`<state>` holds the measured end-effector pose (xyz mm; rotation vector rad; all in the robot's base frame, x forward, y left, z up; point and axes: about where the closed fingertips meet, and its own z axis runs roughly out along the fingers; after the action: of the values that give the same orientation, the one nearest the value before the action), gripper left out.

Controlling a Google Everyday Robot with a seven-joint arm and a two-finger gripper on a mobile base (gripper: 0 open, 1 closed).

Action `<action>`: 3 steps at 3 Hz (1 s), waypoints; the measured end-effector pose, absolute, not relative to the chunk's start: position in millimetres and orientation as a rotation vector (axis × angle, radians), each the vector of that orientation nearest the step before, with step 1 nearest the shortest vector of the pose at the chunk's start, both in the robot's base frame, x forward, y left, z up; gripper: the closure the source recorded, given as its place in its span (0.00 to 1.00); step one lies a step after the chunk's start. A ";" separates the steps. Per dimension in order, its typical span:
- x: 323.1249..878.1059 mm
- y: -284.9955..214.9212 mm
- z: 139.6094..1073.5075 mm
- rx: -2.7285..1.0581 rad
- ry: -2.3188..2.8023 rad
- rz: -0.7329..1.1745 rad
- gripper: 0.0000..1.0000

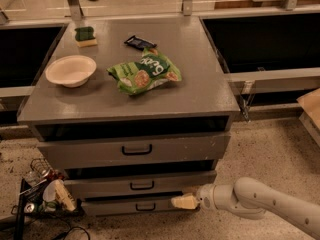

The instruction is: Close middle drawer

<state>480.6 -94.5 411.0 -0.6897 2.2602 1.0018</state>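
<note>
The grey cabinet has three drawers stacked. The middle drawer has a low grey front and a small black centre handle. A dark gap shows above its front panel. My gripper, with cream tips on a white arm, comes in from the lower right. It sits at the right end of the drawer fronts, just below the middle drawer's lower edge and beside the bottom drawer. I cannot tell whether it touches either front. It holds nothing that I can see.
The top drawer has a larger black handle. On the cabinet top lie a white bowl, a green chip bag, a dark snack bar and a green sponge. Clutter sits on the floor at the lower left.
</note>
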 end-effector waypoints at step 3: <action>501.9 -88.0 423.5 -0.629 2.206 0.885 1.00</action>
<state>501.9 -88.0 423.5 -0.6286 2.2059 0.8849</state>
